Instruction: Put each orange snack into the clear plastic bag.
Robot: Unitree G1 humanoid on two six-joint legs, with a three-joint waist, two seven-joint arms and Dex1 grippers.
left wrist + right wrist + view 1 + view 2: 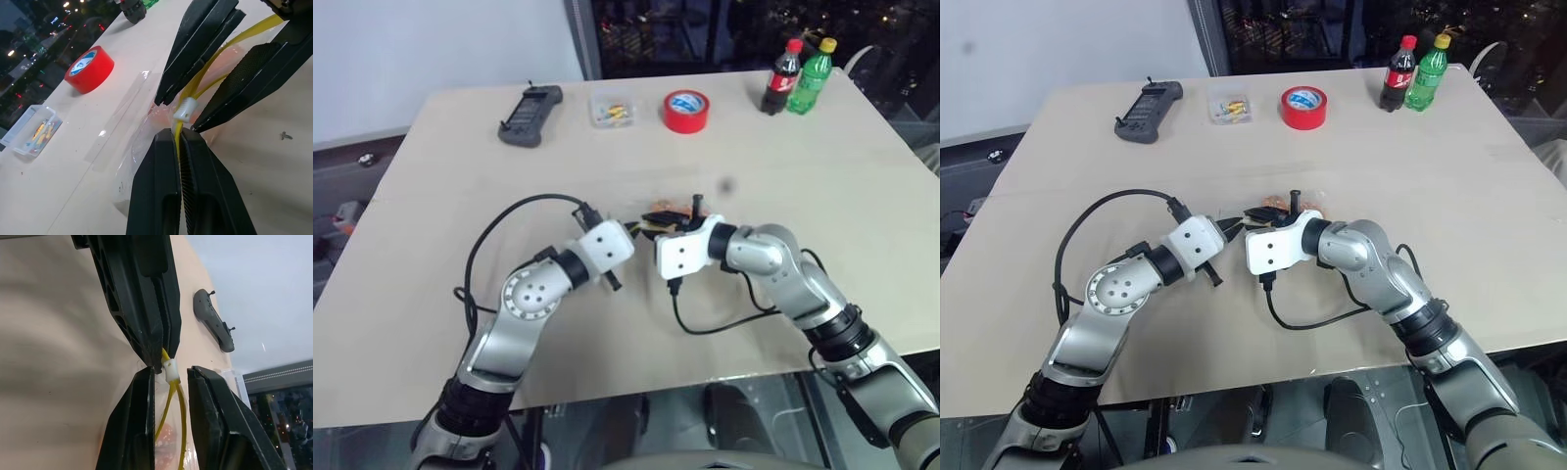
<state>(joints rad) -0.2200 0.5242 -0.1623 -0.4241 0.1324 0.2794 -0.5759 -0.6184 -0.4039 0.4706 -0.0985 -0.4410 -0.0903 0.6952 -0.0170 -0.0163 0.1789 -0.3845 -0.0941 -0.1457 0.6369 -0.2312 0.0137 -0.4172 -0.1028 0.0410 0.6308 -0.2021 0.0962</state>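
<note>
1. Centrally in the head views, the left gripper [1226, 231] and right gripper [1255, 217] meet at mid-table over the clear plastic bag [668, 213].
2. From the left wrist, the left fingers [164, 186] are clamped on the bag's yellow seal strip [177, 134], beside its white slider [185, 108].
3. From the right wrist, the right fingers [137, 426] stand narrowly apart around the slider; an orange snack [165, 435] lies inside the bag.
</note>
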